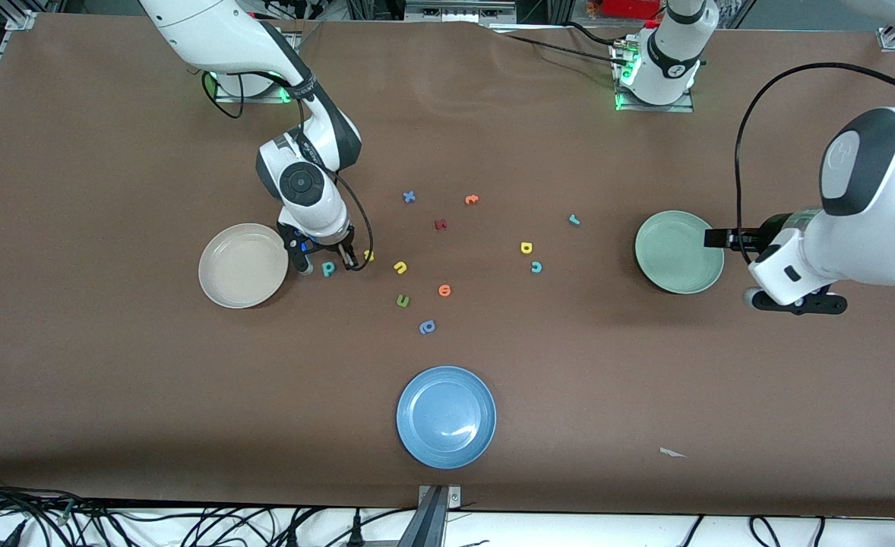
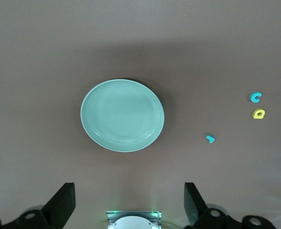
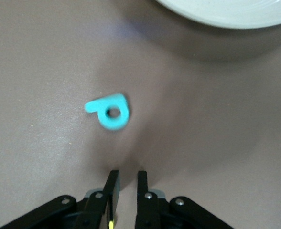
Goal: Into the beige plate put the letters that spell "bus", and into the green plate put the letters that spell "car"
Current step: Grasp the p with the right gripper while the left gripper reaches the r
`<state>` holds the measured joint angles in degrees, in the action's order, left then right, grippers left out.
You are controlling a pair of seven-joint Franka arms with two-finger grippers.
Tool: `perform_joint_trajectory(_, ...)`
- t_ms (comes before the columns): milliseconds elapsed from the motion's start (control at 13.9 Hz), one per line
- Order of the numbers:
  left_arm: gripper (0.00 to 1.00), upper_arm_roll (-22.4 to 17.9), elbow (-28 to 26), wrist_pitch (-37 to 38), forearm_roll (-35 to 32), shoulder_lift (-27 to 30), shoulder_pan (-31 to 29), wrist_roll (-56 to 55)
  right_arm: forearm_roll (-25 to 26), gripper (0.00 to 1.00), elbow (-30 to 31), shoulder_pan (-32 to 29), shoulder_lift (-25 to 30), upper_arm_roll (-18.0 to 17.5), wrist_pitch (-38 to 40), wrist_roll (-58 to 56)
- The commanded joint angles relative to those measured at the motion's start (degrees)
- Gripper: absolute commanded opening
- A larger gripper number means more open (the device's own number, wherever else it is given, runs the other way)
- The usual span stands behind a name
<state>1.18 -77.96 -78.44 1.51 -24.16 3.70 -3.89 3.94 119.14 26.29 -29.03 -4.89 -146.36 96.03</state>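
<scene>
A brown table is carrying three plates and a scatter of tiny foam letters.

The front view is showing the whole layout. The beige plate (image 1: pixel 243 265) is sitting toward the right arm's end of the table and the green plate (image 1: pixel 678 251) toward the left arm's end. A blue plate (image 1: pixel 446 416) is lying near the table edge closest to the front camera. Between the two task plates, the teal "b" (image 1: pixel 328 267) is lying just beside the beige plate, with the small yellow "s" (image 1: pixel 369 256) and the yellow "u" (image 1: pixel 400 267) near it. The yellow "a" (image 1: pixel 526 247), teal "c" (image 1: pixel 536 267) and thin teal "r" (image 1: pixel 574 219) are lying nearer the green plate.

The right gripper (image 1: pixel 328 258) is hanging low over the "b". Only the right wrist view is showing its fingers (image 3: pixel 113 183) pressed almost together, with the "b" lying loose on the table. A sliver of yellow is showing at one finger; whether anything is gripped cannot be told.

The left gripper (image 1: pixel 797 302) is moving high up beside the green plate. Its wrist view is showing the fingers (image 2: pixel 61 202) spread wide and empty.

The only readable writing is the letters themselves.
</scene>
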Motion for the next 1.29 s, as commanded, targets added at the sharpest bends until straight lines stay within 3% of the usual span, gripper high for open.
perform_joint_trajectory(0,1.0,-0.5,0.4,0.6,4.2,-0.8,0.4,-1.7,1.2,0.21,-0.8,0.5,0.9,0.6,2.1,-0.1)
perform_joint_trajectory(215,1.0,-0.6,-0.5,0.4,6.1,-5.4,3.9,-2.3,1.7,0.21,-2.1,0.4,1.3,0.8,5.1,-2.1)
perform_joint_trajectory(287,1.0,-0.5,-1.1,-1.7,6.5,-6.8,5.1,-4.0,2.5,0.31,-2.1,0.4,1.7,2.0,5.6,-3.2)
perform_joint_trajectory(359,1.0,-0.5,-3.4,-5.4,6.7,-6.7,6.2,-6.4,2.6,0.66,-2.1,0.4,1.9,3.0,5.7,-4.6)
perform_joint_trajectory(502,1.0,-0.5,-8.5,-12.1,8.5,-6.2,7.6,-8.1,2.5,0.81,-2.7,0.4,1.9,3.6,5.7,-6.1)
perform_joint_trajectory(646,1.0,0.6,-15.1,-15.0,10.5,-3.7,8.1,-8.1,2.4,0.82,-3.6,0.3,1.8,4.3,5.7,-5.9)
perform_joint_trajectory(861,1.0,3.5,-35.0,-32.0,12.0,6.0,7.8,-7.8,2.5,0.81,-3.5,0.0,1.3,4.4,5.4,-6.3)
perform_joint_trajectory(1220,0.99,7.2,-46.7,-38.6,12.0,8.2,7.9,-9.5,2.5,0.77,-3.2,-0.2,-0.3,5.0,2.8,-6.6)
